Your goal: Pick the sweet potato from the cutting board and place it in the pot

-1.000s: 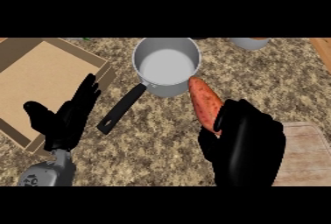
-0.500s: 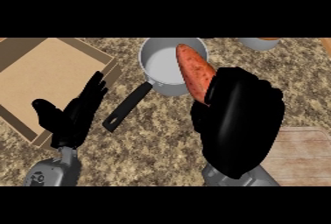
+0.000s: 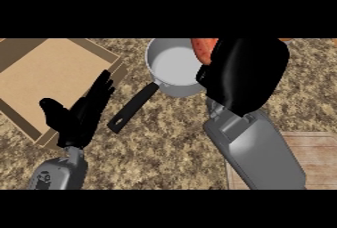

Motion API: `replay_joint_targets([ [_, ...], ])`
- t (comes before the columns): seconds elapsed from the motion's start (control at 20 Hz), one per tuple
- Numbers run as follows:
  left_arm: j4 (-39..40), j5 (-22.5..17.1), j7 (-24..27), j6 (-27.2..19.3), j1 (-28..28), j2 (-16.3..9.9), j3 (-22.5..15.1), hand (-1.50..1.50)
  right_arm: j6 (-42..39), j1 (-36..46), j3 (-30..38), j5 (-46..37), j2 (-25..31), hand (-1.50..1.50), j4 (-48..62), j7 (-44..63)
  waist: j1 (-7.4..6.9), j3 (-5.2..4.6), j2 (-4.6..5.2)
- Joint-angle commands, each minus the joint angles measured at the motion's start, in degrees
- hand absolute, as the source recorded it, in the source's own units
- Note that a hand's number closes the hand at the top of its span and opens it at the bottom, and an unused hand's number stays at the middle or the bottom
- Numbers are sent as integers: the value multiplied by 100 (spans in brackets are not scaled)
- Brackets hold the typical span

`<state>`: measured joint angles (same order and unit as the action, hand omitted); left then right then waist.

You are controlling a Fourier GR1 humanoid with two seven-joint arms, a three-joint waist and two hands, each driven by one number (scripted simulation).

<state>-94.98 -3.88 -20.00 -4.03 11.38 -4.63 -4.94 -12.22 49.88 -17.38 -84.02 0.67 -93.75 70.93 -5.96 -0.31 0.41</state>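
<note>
My right hand [image 3: 247, 73] is curled round the orange sweet potato [image 3: 203, 48] and holds it over the right rim of the grey pot [image 3: 172, 64]. Most of the sweet potato is hidden behind the hand; only its upper left part shows. The pot stands at the back middle of the counter, its black handle [image 3: 133, 107] pointing toward the lower left. The wooden cutting board [image 3: 320, 156] lies at the right edge, partly covered by my right forearm. My left hand [image 3: 80, 113] rests open at the left, fingers up, beside the pot's handle.
A shallow brown tray [image 3: 46, 80] with a raised rim lies at the back left, under the left hand's fingertips. The counter top [image 3: 171, 151] is speckled brown stone.
My right hand has carried the sweet potato farther up and to the left, from beside the pot to over its right rim. The left hand has hardly moved.
</note>
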Motion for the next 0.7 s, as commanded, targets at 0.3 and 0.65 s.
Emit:
replay_joint_targets([
  [0.3,86,102,155,1,-5,17,-52,0,781,622,859,1031,-63,150,1446,1428,-81,19,52],
  [0.65,47,-8,41,51,109,37,-30,0,2172,514,1301,1710,-64,-150,1799,1430,-174,32,84],
])
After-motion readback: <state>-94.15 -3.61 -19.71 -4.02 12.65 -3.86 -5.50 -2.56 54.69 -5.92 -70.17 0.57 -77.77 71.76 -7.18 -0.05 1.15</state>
